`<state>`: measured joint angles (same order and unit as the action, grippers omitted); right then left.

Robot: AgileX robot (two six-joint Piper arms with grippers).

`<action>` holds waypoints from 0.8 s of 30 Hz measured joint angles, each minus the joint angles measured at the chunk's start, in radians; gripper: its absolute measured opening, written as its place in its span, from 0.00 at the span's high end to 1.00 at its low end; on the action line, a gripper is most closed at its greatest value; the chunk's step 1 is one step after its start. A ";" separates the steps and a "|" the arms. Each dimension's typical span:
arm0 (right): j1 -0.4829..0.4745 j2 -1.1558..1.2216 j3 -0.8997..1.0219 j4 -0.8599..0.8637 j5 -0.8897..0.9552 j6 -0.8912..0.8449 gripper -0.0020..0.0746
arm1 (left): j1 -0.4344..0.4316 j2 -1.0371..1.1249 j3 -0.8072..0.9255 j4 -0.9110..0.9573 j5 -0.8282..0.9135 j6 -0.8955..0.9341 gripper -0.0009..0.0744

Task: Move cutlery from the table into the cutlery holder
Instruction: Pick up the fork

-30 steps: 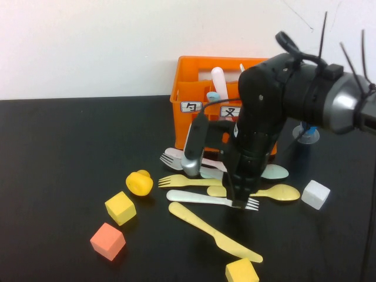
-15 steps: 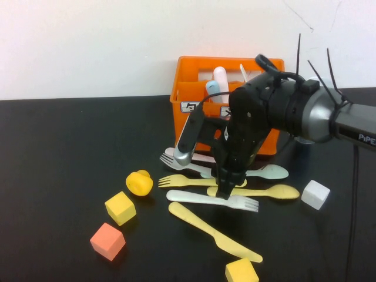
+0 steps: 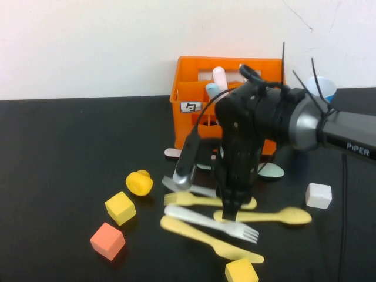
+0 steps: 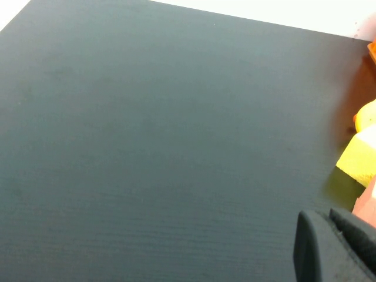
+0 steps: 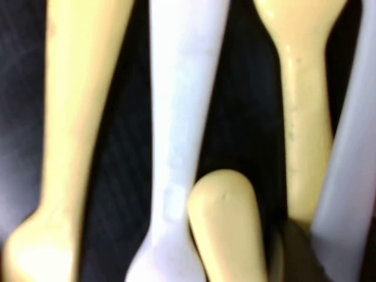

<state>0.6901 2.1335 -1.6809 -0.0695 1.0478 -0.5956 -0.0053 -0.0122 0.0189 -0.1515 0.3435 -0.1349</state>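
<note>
The orange cutlery holder [image 3: 194, 94] stands at the back of the black table [image 3: 59, 153] with a few pieces upright in it. My right gripper [image 3: 230, 212] points down into a pile of cutlery in front of it, touching the pale fork [image 3: 200, 216] and the handle end of the yellow spoon [image 3: 282, 216]. A yellow fork [image 3: 191, 200], a yellow knife [image 3: 205, 239], a blue-grey fork [image 3: 197, 189] and a mint spoon [image 3: 271, 171] lie around it. The right wrist view shows the knife [image 5: 76, 117], the pale fork [image 5: 182, 106] and the spoon handle [image 5: 226, 229] up close. My left gripper [image 4: 326, 232] hovers over bare table, shut and empty.
Yellow cubes [image 3: 120, 207] [image 3: 241, 271], a salmon cube [image 3: 107, 241], a white cube [image 3: 319, 195] and a yellow duck-like toy [image 3: 140, 182] lie around the pile. A blue cup [image 3: 322, 88] stands behind the right arm. The table's far left is bare.
My right gripper has moved back, then forward and down into the pile. The pale fork, yellow knife and yellow spoon have shifted and turned; the white cube has shifted slightly.
</note>
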 joint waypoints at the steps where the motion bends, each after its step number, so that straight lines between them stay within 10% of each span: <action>1: 0.007 -0.005 0.008 0.000 0.016 0.002 0.70 | 0.000 0.000 0.000 0.000 0.000 0.000 0.99; 24: 0.067 -0.138 0.115 0.015 -0.096 0.077 0.67 | 0.000 0.000 0.000 0.000 0.000 -0.002 0.99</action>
<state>0.7573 1.9958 -1.5661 -0.0540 0.9517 -0.5189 -0.0053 -0.0122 0.0189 -0.1515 0.3435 -0.1373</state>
